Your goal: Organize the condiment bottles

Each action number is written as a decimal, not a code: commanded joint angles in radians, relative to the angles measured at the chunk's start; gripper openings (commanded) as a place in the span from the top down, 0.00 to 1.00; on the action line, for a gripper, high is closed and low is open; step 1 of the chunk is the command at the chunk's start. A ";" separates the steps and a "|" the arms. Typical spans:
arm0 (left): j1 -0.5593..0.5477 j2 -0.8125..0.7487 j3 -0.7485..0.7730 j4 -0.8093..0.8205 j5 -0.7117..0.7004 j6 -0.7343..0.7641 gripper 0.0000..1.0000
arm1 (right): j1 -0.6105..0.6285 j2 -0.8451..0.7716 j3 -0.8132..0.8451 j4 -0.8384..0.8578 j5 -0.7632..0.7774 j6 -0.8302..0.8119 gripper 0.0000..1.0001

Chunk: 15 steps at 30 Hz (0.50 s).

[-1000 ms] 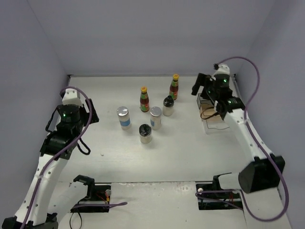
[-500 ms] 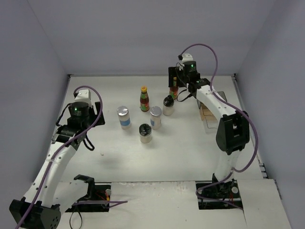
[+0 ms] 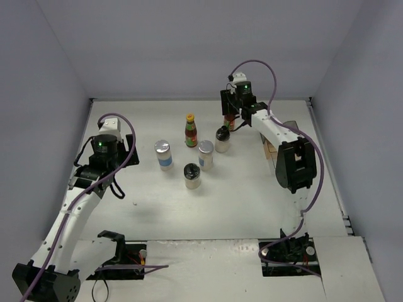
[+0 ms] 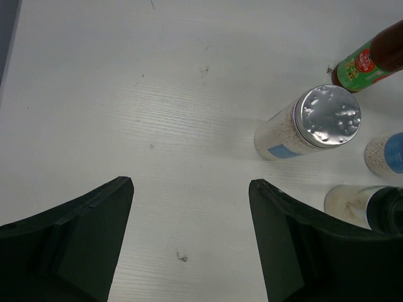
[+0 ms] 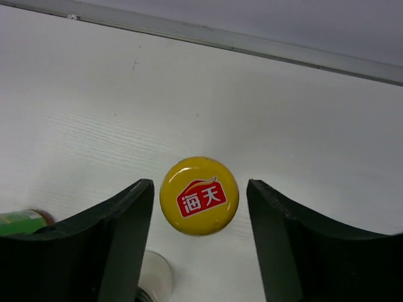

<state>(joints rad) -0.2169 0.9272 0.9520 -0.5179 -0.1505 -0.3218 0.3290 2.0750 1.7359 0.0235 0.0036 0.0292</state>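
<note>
Where the right arm (image 3: 267, 123) hangs: over the far red bottle (image 5: 199, 195) at the back of the group, wrist pointing straight down, so the yellow cap sits centred in the wrist view.
Right jaws: spread wide, one side either flank of the cap with a gap on both sides; gripping nothing.
Likely reason: this reads as the line-up for a top-down pinch on the slim neck, with the lift not yet begun.
Left jaws: wide open and empty, over bare tabletop (image 3: 252, 201) beside the left shaker (image 4: 308, 123); probably held off to keep clear of the right arm's reach.
Bottles: all six stand upright and loose on the tabletop, apart from one another: the near red bottle (image 3: 191, 131), the right shaker (image 3: 206, 155), the far jar (image 3: 222, 139) and the near jar (image 3: 192, 176) complete the group.
Contents: the shakers show white grains through clear walls. The red bottles hold dark reddish sauce. The jars look pale inside, and what fills them I cannot tell.
Rack: a clear plastic rack (image 3: 269, 150) sits right of the group, mostly hidden behind the right arm; whether anything is in it cannot be told.
Risk: the far jar stands just beside the far red bottle, so a closing side could nudge it.
</note>
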 commanded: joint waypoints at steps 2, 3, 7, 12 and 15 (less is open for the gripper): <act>-0.006 -0.018 0.027 0.059 0.006 0.010 0.26 | 0.002 0.011 0.062 0.087 0.006 -0.018 0.45; -0.004 -0.021 0.025 0.061 0.003 0.010 0.26 | 0.004 0.016 0.065 0.085 0.007 -0.018 0.48; -0.007 -0.024 0.022 0.062 -0.001 0.010 0.26 | 0.002 0.001 0.074 0.092 -0.026 -0.020 0.81; -0.010 -0.028 0.022 0.061 -0.001 0.010 0.26 | 0.001 -0.096 0.071 0.127 -0.010 -0.074 1.00; -0.012 -0.031 0.021 0.061 -0.006 0.012 0.26 | -0.011 -0.177 0.067 0.144 0.021 -0.086 1.00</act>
<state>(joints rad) -0.2218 0.9112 0.9520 -0.5179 -0.1505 -0.3218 0.3271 2.0941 1.7504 0.0257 -0.0105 -0.0208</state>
